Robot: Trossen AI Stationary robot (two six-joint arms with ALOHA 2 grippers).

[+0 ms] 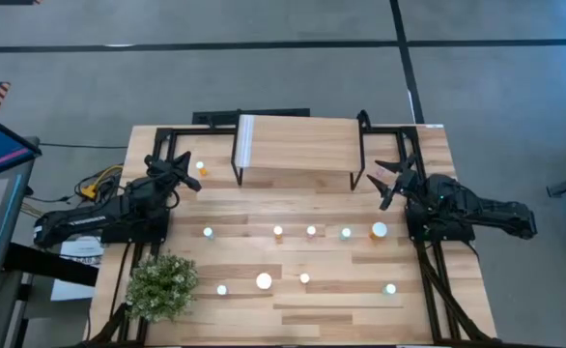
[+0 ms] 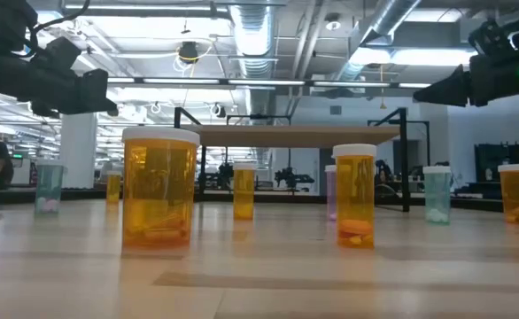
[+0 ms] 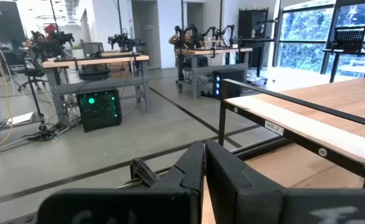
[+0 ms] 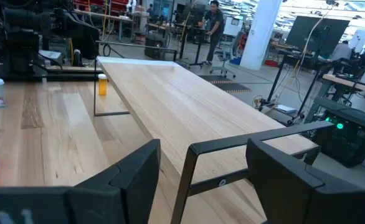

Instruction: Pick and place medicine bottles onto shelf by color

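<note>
Here both hands (image 1: 188,175) (image 1: 386,181) hover flanking the shelf (image 1: 297,143).

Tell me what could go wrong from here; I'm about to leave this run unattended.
1. The medicine bottles stand spread out over the table, so a reaching gripper may topple one in its way.
2. The open right gripper hovers beside the shelf leg and could clip it.
3. The shut left gripper sits near a lone orange bottle.

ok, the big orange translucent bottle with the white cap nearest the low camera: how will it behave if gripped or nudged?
The big orange translucent bottle probably feels light: only a few pills show at its bottom. It stands taller than it is wide on the wooden tabletop, so a nudge high up could tip it rather than slide it. The smooth, likely rigid plastic wall could slip in the fingers; once on its side it would roll.
</note>
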